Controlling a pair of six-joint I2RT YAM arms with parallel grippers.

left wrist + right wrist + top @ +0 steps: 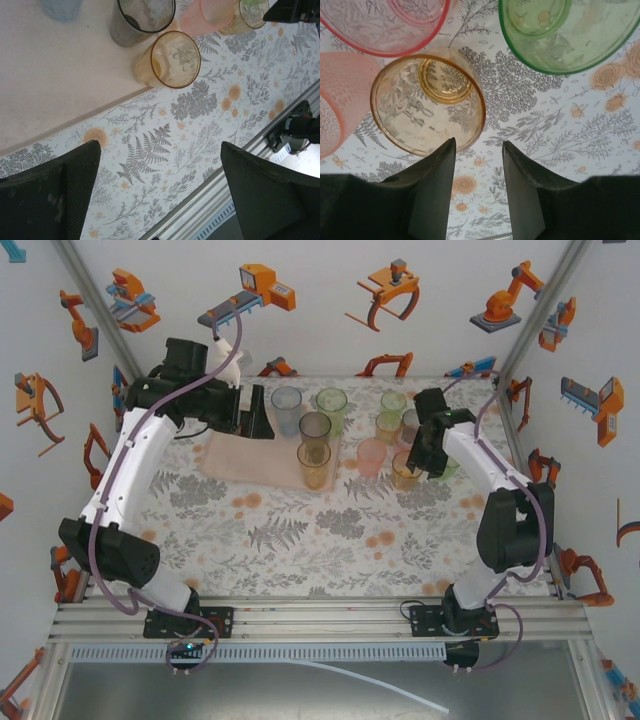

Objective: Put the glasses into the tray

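Pale pink, the tray (225, 455) lies far left on the floral cloth (300, 540), carrying blue, grey, green and orange glasses (315, 427). The left gripper (160, 147) gapes wide and empty over its left end. The right gripper (479, 145), jaws narrowly parted, hangs at an amber tumbler (427, 107) on the right, crowded by a pink tumbler (375, 30) and a green tumbler (580, 35); bare cloth lies nearer.

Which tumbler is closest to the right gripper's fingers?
The orange tumbler standing off the tray, its rim right at the tips of the right gripper. The pink tumbler and the green tumbler stand farther ahead.
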